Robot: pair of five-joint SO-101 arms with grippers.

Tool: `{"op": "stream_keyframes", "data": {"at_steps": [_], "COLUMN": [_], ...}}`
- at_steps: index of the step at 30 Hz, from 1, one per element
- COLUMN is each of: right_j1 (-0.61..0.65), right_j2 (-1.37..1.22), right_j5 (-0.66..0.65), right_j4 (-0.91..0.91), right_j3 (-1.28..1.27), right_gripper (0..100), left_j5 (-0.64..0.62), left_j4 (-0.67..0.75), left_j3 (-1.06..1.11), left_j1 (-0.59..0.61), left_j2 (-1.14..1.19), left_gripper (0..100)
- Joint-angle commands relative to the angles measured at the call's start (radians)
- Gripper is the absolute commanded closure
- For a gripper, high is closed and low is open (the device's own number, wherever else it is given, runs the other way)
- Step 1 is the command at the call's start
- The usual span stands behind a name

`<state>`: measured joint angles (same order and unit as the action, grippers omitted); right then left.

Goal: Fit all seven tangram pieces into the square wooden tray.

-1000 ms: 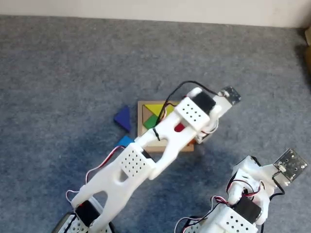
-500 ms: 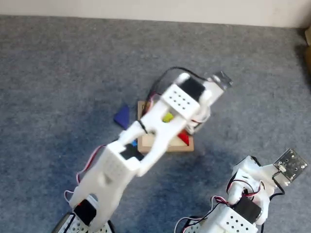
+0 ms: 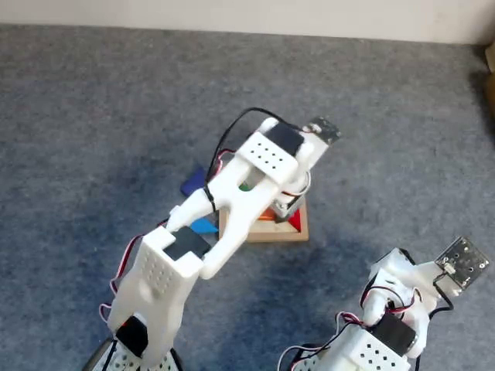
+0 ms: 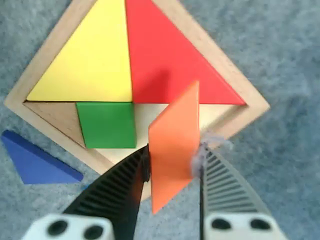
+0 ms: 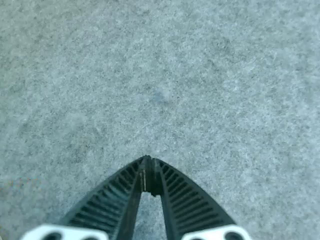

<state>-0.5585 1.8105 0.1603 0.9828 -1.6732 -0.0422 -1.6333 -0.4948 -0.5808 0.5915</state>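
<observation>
Clamping the orange parallelogram (image 4: 174,145) in the left gripper (image 4: 173,151), hanging it above the wooden tray's (image 4: 251,107) bare gap beside the green square (image 4: 106,125). Pressing the right gripper (image 5: 149,164) together, empty, over grey carpet (image 5: 160,75).

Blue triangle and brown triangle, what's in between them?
In the left wrist view, the tray's wooden rim and some carpet separate the blue triangle from the brown triangle.
</observation>
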Motion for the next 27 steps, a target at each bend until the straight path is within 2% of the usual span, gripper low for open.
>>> {"op": "stream_keyframes", "data": {"at_steps": [1, 7, 12, 23, 27], "right_j1": [-0.013, -0.013, -0.013, -0.013, -0.013], "right_j2": [0.002, 0.002, 0.002, 0.002, 0.002], "right_j5": [-0.012, -0.012, -0.012, -0.012, -0.012], "right_j4": [-0.028, -0.028, -0.028, -0.028, -0.03], "right_j3": [-0.125, -0.125, -0.125, -0.125, -0.125], "right_gripper": [99.4, 99.4, 99.4, 99.4, 99.4], "left_j5": [0.026, 0.026, 0.023, 0.021, 0.021], "left_j4": [0.023, 0.021, 0.029, 0.02, -0.02], "left_j3": [0.01, 0.021, 0.087, 0.071, 0.067], "left_j1": [0.018, 0.012, 0.019, 0.008, -0.036], "left_j2": [-0.067, -0.065, -0.065, -0.081, -0.081], "left_gripper": [92, 91, 79, 80, 80]}}
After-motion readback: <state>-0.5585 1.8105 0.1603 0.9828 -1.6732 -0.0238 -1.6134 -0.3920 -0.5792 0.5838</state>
